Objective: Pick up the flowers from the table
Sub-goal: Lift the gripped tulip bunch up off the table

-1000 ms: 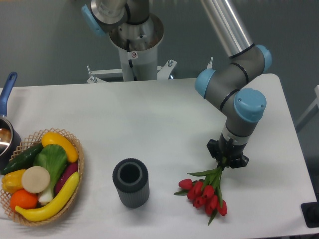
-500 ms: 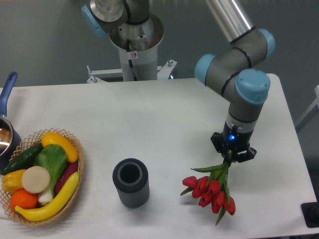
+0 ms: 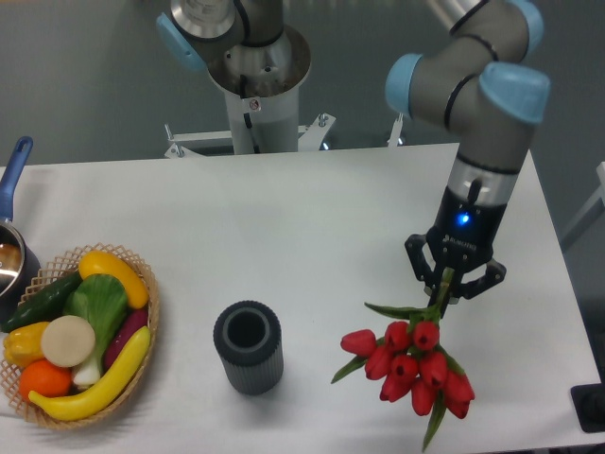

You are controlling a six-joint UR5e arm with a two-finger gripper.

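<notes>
The flowers [image 3: 413, 362], a bunch of red tulips with green stems and leaves, hang head-down above the right front of the white table [image 3: 312, 218]. My gripper [image 3: 446, 288] points down at a slant and is shut on the stems near their upper end. The blooms spread out below the fingers, and a green leaf trails toward the table's front edge. The arm's grey and blue wrist rises above the gripper.
A dark grey ribbed cylinder vase [image 3: 248, 346] stands upright left of the flowers. A wicker basket [image 3: 142, 322] of fruit and vegetables sits at the front left. A pot with a blue handle [image 3: 14, 170] is at the left edge. The robot base [image 3: 250, 66] stands behind the table.
The gripper has risen with the stems in its grip and shifted right. The tulips have come up off the table and now hang from it.
</notes>
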